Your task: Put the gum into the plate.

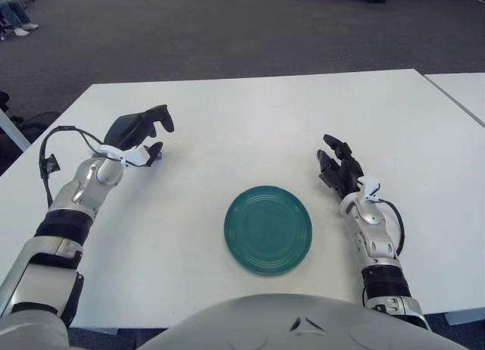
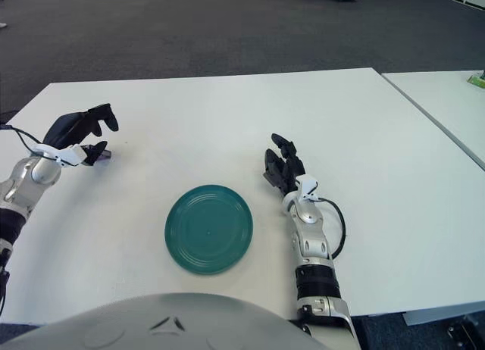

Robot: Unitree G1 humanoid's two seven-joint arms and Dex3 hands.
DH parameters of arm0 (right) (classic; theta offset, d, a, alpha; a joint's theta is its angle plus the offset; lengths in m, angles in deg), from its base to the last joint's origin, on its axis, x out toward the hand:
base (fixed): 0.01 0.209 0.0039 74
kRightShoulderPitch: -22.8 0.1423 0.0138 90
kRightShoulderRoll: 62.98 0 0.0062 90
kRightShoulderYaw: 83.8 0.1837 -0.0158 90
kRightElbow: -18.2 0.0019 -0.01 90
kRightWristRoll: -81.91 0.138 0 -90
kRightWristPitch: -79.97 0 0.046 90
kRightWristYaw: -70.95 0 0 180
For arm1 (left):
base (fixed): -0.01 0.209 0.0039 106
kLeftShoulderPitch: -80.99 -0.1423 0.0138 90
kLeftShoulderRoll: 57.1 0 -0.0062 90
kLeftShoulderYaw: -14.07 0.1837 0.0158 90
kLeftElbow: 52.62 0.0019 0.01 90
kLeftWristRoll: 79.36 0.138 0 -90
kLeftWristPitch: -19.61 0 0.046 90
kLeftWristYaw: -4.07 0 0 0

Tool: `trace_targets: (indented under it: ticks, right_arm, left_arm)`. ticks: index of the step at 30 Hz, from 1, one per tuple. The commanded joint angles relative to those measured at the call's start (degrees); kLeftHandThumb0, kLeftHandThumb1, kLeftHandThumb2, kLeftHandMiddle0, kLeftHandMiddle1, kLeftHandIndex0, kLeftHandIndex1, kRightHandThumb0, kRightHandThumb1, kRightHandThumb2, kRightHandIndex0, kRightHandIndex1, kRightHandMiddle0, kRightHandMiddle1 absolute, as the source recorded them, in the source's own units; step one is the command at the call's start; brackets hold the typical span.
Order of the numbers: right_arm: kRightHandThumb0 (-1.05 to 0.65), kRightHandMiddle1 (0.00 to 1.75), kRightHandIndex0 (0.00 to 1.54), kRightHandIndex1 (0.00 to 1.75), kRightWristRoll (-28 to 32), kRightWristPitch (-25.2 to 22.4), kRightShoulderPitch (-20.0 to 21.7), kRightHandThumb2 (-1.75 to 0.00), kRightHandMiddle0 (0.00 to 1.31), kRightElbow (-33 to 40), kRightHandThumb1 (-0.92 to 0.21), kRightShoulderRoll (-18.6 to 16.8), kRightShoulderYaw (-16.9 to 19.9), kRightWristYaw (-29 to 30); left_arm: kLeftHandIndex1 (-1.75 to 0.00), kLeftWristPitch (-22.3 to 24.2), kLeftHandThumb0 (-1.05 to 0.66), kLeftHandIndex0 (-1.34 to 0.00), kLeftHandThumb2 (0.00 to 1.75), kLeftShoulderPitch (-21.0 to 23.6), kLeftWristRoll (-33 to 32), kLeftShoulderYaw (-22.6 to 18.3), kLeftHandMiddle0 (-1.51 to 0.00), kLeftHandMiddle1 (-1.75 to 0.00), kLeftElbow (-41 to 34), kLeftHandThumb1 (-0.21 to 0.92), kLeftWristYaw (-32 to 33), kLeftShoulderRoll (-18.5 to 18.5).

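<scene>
A round green plate [image 1: 267, 229] lies on the white table [image 1: 250, 115] in front of me. My left hand [image 1: 144, 134] is raised at the table's left side, well left of and beyond the plate. Its fingers [image 1: 160, 118] are curved and apart, with a gap between the upper fingers and the thumb. A small dark piece [image 2: 104, 152] shows at the thumb tip, close to the table top. I cannot tell whether it is the gum. My right hand [image 1: 341, 168] shows just right of the plate, fingers loosely extended and empty.
A second white table [image 1: 462, 89] stands at the right, with a narrow gap between the two. Grey carpet floor lies beyond the far edge. A small green item [image 2: 477, 80] sits on the right table's edge.
</scene>
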State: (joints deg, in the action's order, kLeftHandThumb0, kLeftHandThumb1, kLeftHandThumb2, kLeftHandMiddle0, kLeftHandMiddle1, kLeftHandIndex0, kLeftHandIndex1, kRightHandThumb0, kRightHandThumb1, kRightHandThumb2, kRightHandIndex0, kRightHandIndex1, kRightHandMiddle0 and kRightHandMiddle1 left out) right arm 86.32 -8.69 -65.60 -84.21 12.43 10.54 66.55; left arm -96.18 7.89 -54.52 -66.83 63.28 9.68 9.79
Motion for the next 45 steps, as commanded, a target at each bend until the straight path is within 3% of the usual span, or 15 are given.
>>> trace_targets:
  ticks: [1, 8, 15, 23, 35, 38, 39, 40, 41, 42, 43, 45]
  right_arm:
    - [-0.5, 0.55, 0.33, 0.01, 0.08, -2.19, -0.83, -0.78, 0.0, -1.16, -0.92, -0.49, -0.55, 0.08]
    - [-0.51, 0.55, 0.33, 0.01, -0.16, -2.18, -1.17, -0.79, 0.0, -0.65, -0.92, -0.33, -1.13, -0.05]
    - [-0.51, 0.55, 0.33, 0.0, -0.29, -2.35, -1.58, -0.8, 0.0, 0.03, -0.92, -0.23, -1.67, -0.03]
    - [-0.51, 0.55, 0.31, 0.0, -0.72, -2.8, -1.47, -0.81, 0.0, -0.27, -0.92, -0.13, -1.75, 0.47]
    - [-0.51, 0.54, 0.32, 0.01, -0.17, -2.24, -1.21, -0.81, 0.0, -1.16, -0.92, -0.23, -1.37, 0.15]
    - [-0.51, 0.54, 0.33, 0.01, -0.14, -2.18, -1.18, -0.81, 0.0, -1.33, -0.92, -0.11, -1.29, 0.03]
    - [-0.51, 0.54, 0.33, 0.01, -0.11, -2.18, -1.19, -0.81, 0.0, -1.36, -0.92, -0.07, -1.25, -0.02]
    - [-0.51, 0.54, 0.33, 0.01, -0.07, -2.25, -1.22, -0.81, 0.0, -1.31, -0.92, -0.06, -1.2, -0.03]
    - [-0.51, 0.54, 0.33, 0.01, -0.05, -2.3, -1.24, -0.81, 0.0, -1.27, -0.92, -0.05, -1.18, -0.04]
    - [-0.51, 0.54, 0.32, 0.01, -0.04, -2.32, -1.22, -0.81, 0.0, -1.29, -0.92, -0.04, -1.15, -0.04]
    - [-0.51, 0.54, 0.32, 0.01, -0.03, -2.33, -1.21, -0.81, 0.0, -1.3, -0.92, -0.03, -1.14, -0.04]
    - [-0.51, 0.54, 0.32, 0.0, -0.04, -2.35, -1.21, -0.81, 0.0, -1.3, -0.92, -0.01, -1.12, -0.03]
  left_arm:
    - [-1.75, 2.22, 0.0, -0.61, 1.53, -1.56, 0.97, -0.5, -0.76, -1.63, -4.11, 0.1, -1.51, 0.67]
    - [-1.75, 6.92, 0.0, -0.59, 1.5, -3.31, 2.88, -0.23, -0.82, -1.53, -11.43, 0.1, -4.27, 2.15]
    - [-1.75, 10.64, 0.0, -0.56, 1.5, -4.88, 5.89, -0.21, -0.83, -1.56, -20.07, 0.11, -7.1, 2.45]
    - [-1.75, 12.07, 0.0, -0.54, 1.5, -5.77, 5.92, -1.22, -0.81, -1.59, -24.76, 0.12, -9.99, 2.29]
    - [-1.75, 14.6, 0.0, -0.6, 1.55, -4.45, 4.43, -2.96, -0.86, -1.55, -22.69, 0.06, -11.94, 2.71]
    - [-1.75, 14.22, 0.0, -0.64, 1.6, -1.39, 6.38, -2.05, -0.81, -1.65, -14.45, 0.04, -9.9, 2.25]
    - [-1.73, 13.61, 0.0, -0.52, 1.37, -0.2, 7.15, -1.57, -0.64, -1.67, -11.26, 0.24, -8.99, 2.02]
    - [-1.72, 13.47, 0.0, -0.47, 1.28, 0.06, 8.06, -1.42, -0.57, -1.68, -9.76, 0.32, -7.8, 1.8]
    - [-1.72, 13.33, 0.0, -0.38, 0.98, 0.16, 8.66, -1.38, -0.45, -1.62, -8.89, 0.54, -6.97, 1.68]
    - [-1.71, 13.36, 0.0, -0.35, 0.87, 0.16, 9.47, -1.35, -0.41, -1.6, -8.45, 0.61, -6.06, 1.53]
    - [-1.69, 13.25, -0.13, -0.32, 0.71, 0.27, 10.07, -1.31, -0.33, -1.43, -7.93, 0.72, -5.37, 1.43]
    - [-1.67, 13.06, -0.24, -0.3, 0.57, 0.7, 11.37, -1.08, -0.28, -1.26, -6.67, 0.82, -3.97, 1.14]
